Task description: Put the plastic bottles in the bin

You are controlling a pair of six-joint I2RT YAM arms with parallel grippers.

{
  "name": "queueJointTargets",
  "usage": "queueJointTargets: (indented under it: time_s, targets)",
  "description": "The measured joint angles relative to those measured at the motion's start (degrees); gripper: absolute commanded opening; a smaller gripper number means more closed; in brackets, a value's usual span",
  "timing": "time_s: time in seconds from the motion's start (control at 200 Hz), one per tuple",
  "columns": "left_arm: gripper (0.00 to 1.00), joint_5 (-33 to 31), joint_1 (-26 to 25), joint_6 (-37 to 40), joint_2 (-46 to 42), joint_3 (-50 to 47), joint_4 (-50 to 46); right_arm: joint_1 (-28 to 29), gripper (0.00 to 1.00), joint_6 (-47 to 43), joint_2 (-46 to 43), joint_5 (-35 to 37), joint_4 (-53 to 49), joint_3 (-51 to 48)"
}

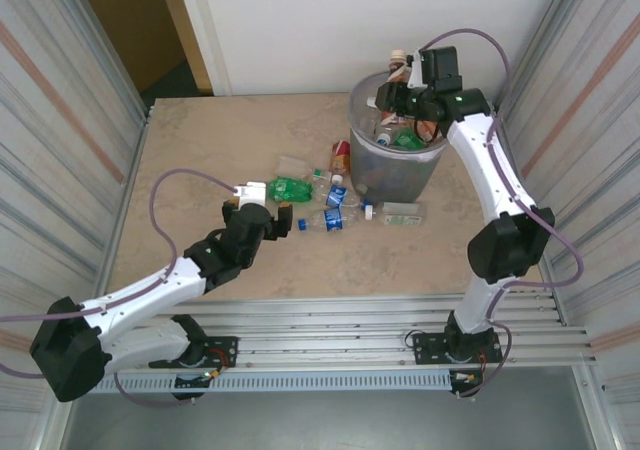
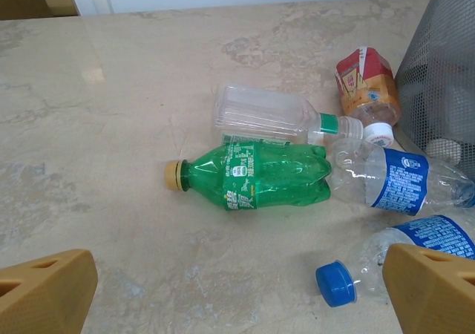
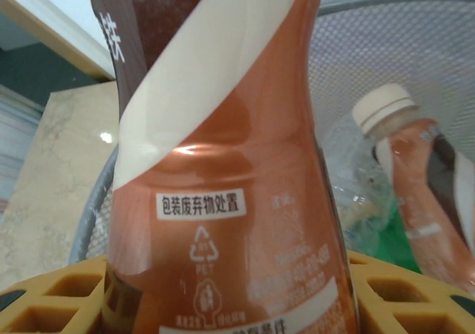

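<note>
My right claw (image 3: 230,304) is clamped on a brown-labelled bottle (image 3: 223,163) over the bin (image 1: 398,173), upper right overhead. My left claw (image 2: 237,289) gapes apart by the green bottle (image 2: 256,174), mid-frame.

The table (image 1: 200,140) lies bare to the left of and in front of the green bottle (image 2: 256,177), so its cap end and near side are open to reach. Behind it a clear bottle (image 2: 267,113) lies against it. At its base end blue-labelled bottles (image 2: 397,179) crowd in, with the bin (image 2: 438,59) wall just beyond. Over the bin's mouth, the right gripper (image 1: 397,88) and the brown bottle (image 3: 223,163) clamped in it take up the far side. Bottles lie heaped in the bin below.
</note>
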Motion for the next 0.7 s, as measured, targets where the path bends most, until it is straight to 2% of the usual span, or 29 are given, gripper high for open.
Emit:
queueJointTargets:
  time_s: [0.306, 0.521, 0.701]
  targets:
    - [0.99, 0.33, 0.11, 0.00, 0.57, 0.00, 0.00, 3.67, 0.54, -0.02, 4.44, 0.26, -4.68, 4.79]
    - [0.99, 0.35, 0.11, 0.00, 0.87, 0.00, 0.00, 3.80, 0.59, -0.04, 4.72, 0.42, -7.98, 5.33]
    - [0.99, 0.35, 0.11, 0.00, 1.22, 0.00, 0.00, 4.11, 0.70, -0.26, 4.72, 0.44, -10.25, 5.33]
